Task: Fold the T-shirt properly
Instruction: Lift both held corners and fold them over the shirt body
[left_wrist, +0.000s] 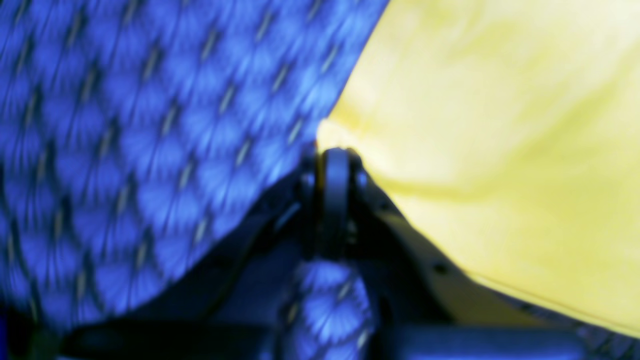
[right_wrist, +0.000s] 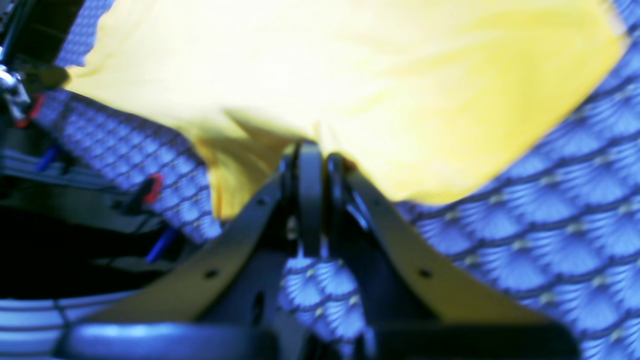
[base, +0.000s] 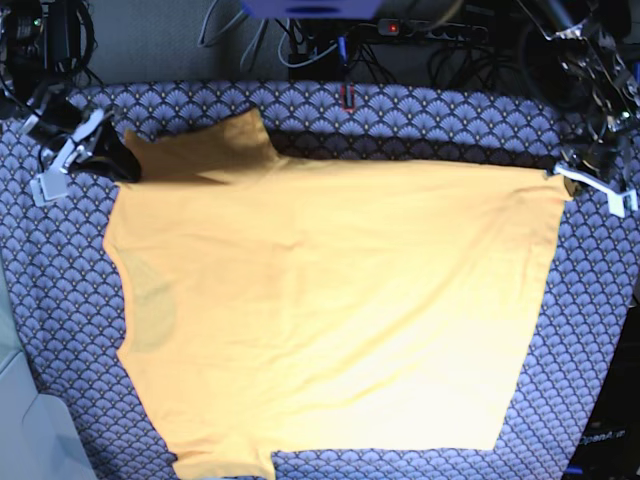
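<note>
A table covered with a blue-purple cloth (base: 400, 115) printed in a repeating fan or scallop pattern fills the base view almost edge to edge. Along the far edge are a few dark cables (base: 330, 60), with a blue object and a small red item. At the lower corner lies a pale grey surface (base: 20, 420). Light falls bright and even over the cloth.

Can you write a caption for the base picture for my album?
Two end effectors pinch far corners of a yellow T-shirt spread on a blue patterned cloth.
</note>
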